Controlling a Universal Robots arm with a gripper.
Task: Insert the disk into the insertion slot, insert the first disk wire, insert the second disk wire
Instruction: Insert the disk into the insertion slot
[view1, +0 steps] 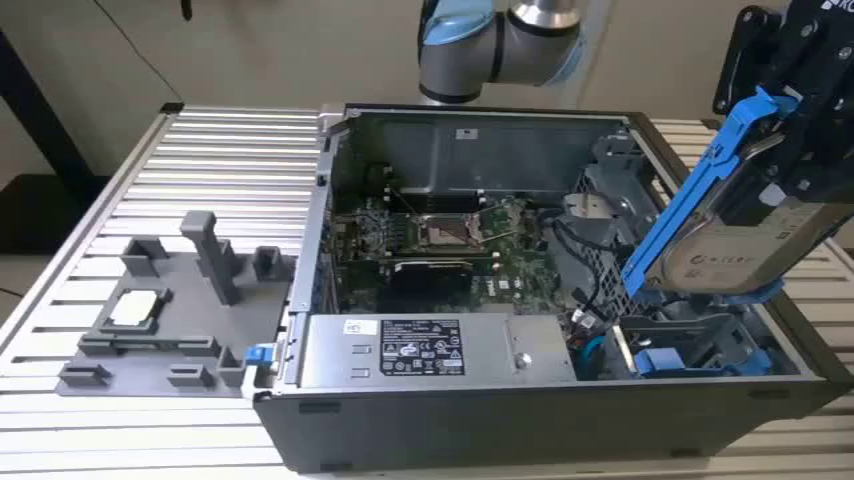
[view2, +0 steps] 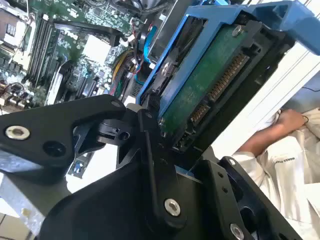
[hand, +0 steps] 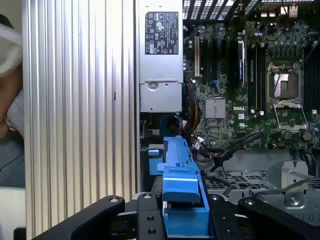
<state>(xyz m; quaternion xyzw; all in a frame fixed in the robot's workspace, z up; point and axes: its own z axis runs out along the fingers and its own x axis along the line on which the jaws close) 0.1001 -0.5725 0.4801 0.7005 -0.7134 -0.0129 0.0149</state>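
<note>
The gripper is clamping its black fingers against both sides of the disk, closed on its blue caddy, which is sticking out from between them. In the second wrist view the disk's green circuit board and connector row are facing outward just beyond the gripper, and a person's forearm is resting off to the side. In the exterior view the gripper is holding the disk tilted, its lower end hanging just above the insertion slot, which is sitting at the near corner of the computer case on the exterior view's right. The power-supply box is lying along the case's near edge, beside the slot. Behind it the motherboard is covering the case floor. A grey fixture is standing on the slatted table by the case's edge on the exterior view's left. The arm is rising beyond the case's far edge.
</note>
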